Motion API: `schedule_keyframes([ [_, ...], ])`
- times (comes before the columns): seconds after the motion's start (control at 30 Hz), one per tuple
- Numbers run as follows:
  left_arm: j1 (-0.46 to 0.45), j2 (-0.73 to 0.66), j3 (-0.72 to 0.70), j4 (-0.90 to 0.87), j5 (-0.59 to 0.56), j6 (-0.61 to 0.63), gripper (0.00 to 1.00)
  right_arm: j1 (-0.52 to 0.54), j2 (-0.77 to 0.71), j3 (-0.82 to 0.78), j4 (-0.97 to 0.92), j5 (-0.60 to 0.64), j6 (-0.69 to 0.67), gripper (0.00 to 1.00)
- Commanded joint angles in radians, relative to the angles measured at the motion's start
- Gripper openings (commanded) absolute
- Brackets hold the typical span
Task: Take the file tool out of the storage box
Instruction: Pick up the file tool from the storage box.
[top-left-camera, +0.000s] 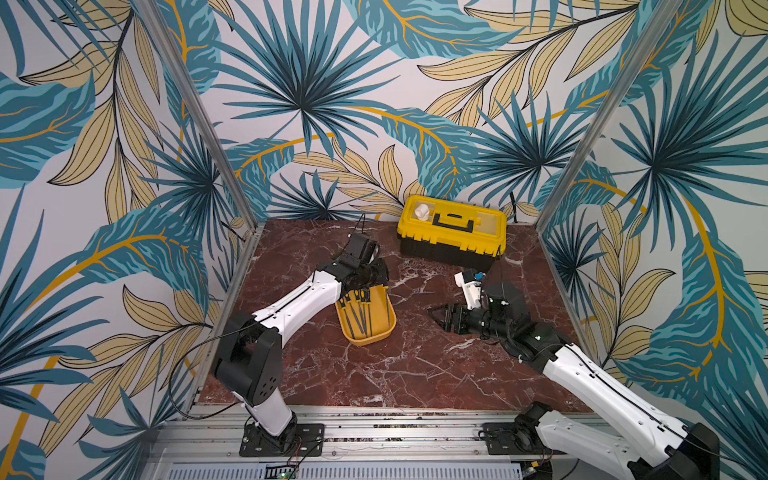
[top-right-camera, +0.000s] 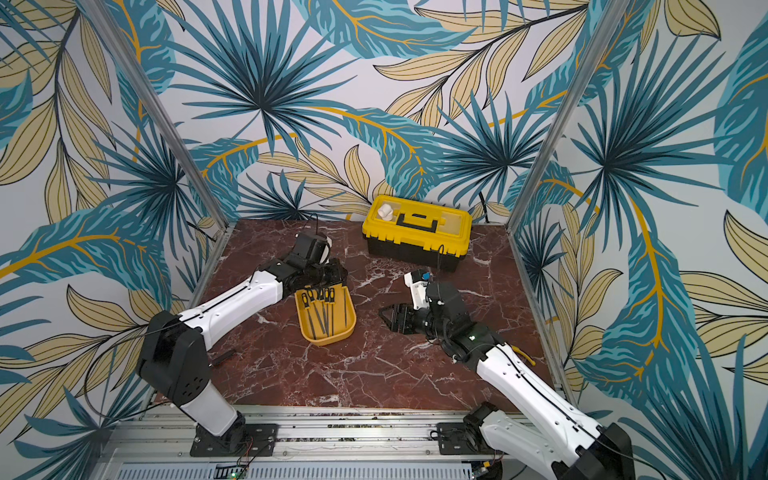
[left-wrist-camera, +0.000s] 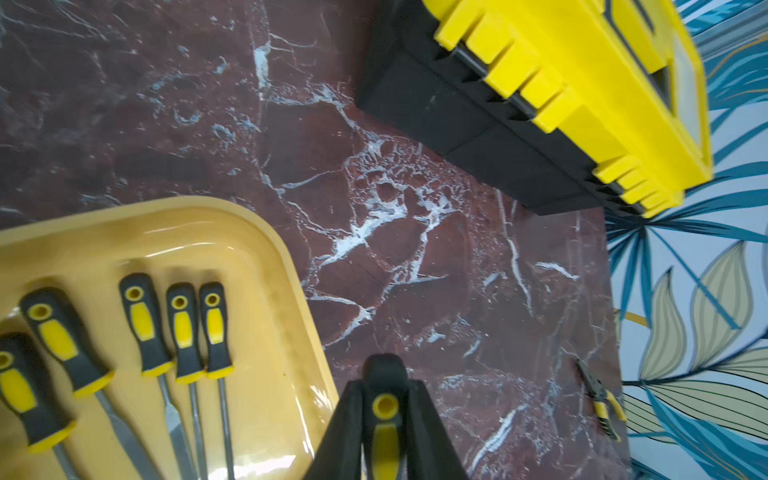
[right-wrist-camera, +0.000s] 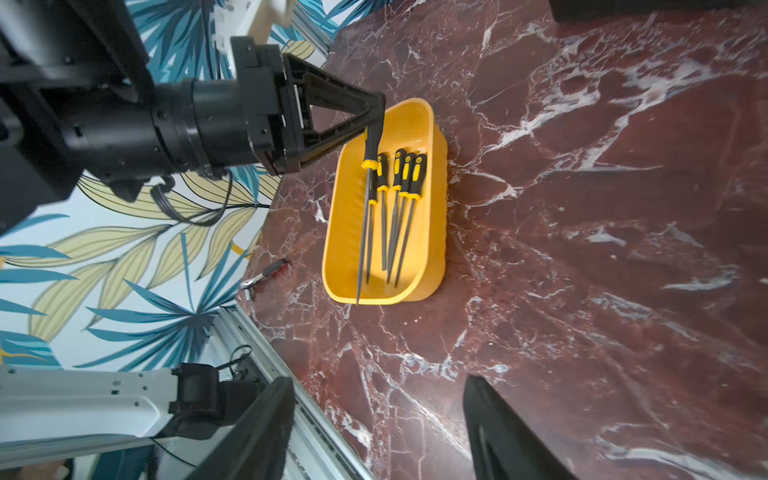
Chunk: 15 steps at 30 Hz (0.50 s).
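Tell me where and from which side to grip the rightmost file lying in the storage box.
I'd grip the file by its black-and-yellow handle, straight down, jaws across it: the handle is the thickest part, the blade thin and flat on the storage box floor. Bare floor lies to its right; a neighbouring file crowds its left.

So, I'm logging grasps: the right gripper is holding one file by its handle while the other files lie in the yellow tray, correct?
Not quite: the left gripper holds that file by its handle, as the right wrist view shows. The other files do lie in the yellow tray.
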Motion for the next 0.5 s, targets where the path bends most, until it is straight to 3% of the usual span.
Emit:
schedule_keyframes([
  [0.0, -0.011, -0.052, -0.057, 0.099, 0.091, -0.066, 0.12, 0.019, 0.022, -0.025, 0.106, -0.028, 0.045, 0.61],
  [0.2, -0.024, -0.084, -0.085, 0.150, 0.140, -0.121, 0.13, 0.052, 0.070, -0.017, 0.139, -0.017, 0.050, 0.47],
  [0.47, -0.038, -0.102, -0.087, 0.176, 0.182, -0.170, 0.13, 0.082, 0.136, -0.014, 0.173, -0.008, 0.056, 0.40],
])
